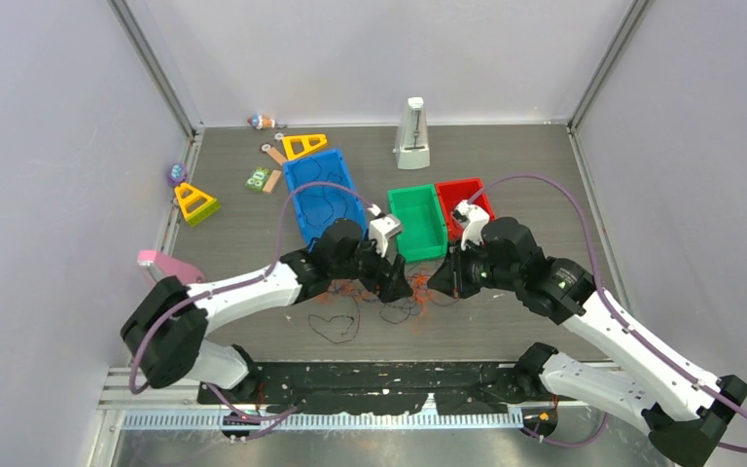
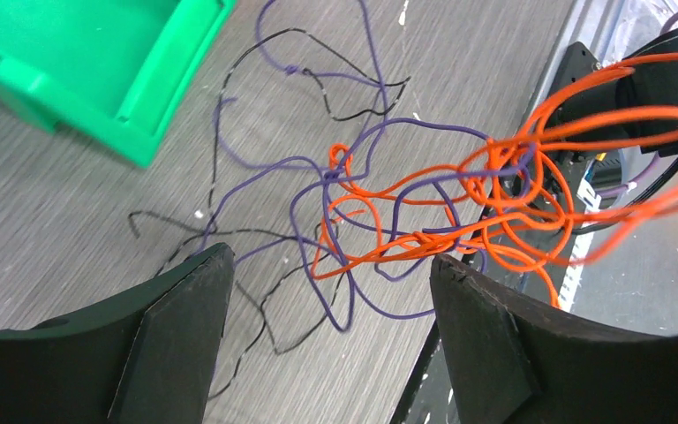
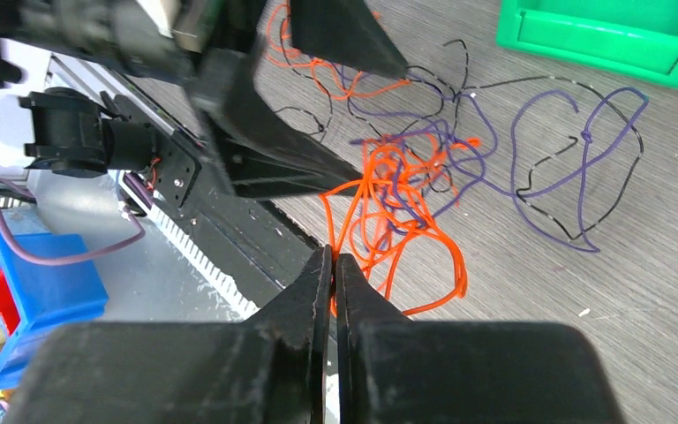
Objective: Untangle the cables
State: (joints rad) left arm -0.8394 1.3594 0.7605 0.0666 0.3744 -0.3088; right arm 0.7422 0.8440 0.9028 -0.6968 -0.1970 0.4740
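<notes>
From above, shows cables point(image 1: 389, 304) snarled on tabletop point(image 1: 545, 165) near one green bin point(image 1: 418, 222); at left wrist, left end effector point(image 2: 331, 261) released, empty, above thin, limp, light strands in three colours, uncountable; at right wrist, right end effector point(image 3: 333, 258) clenched on orange loops, best hold probably a free loop.

The left arm point(image 1: 243, 287) and right arm point(image 1: 622, 326) are bent inward toward the middle. The left tool point(image 2: 331, 258) is spread wide; the right tool point(image 3: 335, 258), close beside, is pressed shut.
</notes>
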